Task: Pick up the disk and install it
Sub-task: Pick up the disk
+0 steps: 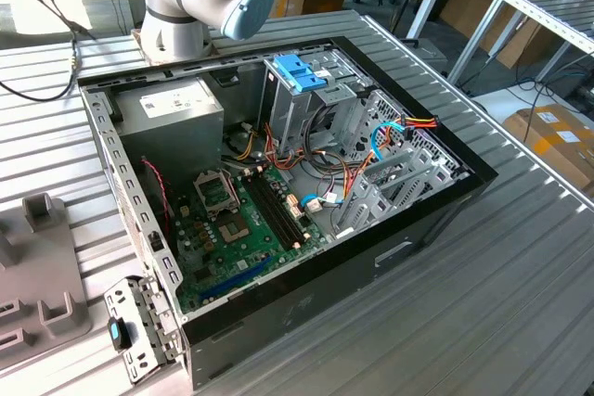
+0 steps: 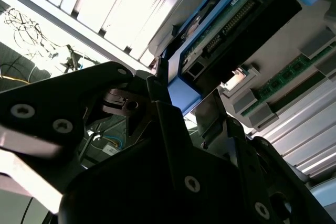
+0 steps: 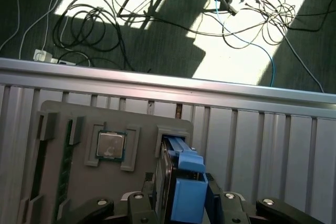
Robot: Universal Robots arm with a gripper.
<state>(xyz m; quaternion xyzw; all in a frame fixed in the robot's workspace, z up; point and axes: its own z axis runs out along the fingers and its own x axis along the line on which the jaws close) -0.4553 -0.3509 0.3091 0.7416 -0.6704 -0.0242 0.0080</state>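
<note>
While disk [image 3: 185, 174] stands in grey holder [image 3: 79, 124] slot, pincer [image 3: 181, 195] is clamped narrow on it w/ both fingers.

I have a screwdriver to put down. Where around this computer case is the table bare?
The ribbed table is bare along the exterior view's right of the case. Inside the case, cables and the motherboard crowd it. In the first wrist view, the disk and end effector occupy the grey tray.
</note>
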